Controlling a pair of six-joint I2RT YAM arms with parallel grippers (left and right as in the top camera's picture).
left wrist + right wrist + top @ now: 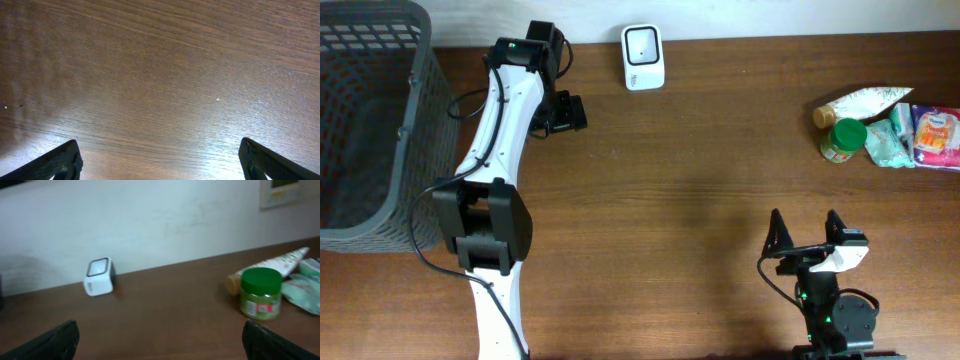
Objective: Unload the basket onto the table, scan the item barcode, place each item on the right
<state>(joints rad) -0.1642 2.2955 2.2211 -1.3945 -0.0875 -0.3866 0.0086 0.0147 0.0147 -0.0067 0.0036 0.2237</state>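
Currently the right claw point(804, 222) is released, its jaws spread wide and holding nothing, well above the bare table point(680, 200). Ahead of it and off to its right, well apart, the green-lidded jar point(259, 293) stands upright. A tube point(272, 262) lies just beyond the jar, and soft packets point(935, 132) lie further out to the right. Ahead and to this claw's left, near the wall, sits the white scanner point(99, 276). The left claw point(159, 150) is likewise released and empty, looking down on bare wood. I take the jar for the item to scan, since it is nearest. It looks small, stiff and light, likely plastic, though the blurred view leaves that unsure, and its smooth round side may slip. Best to take hold across the body just under the lid, jaws clear of the label so the barcode shows to the scanner
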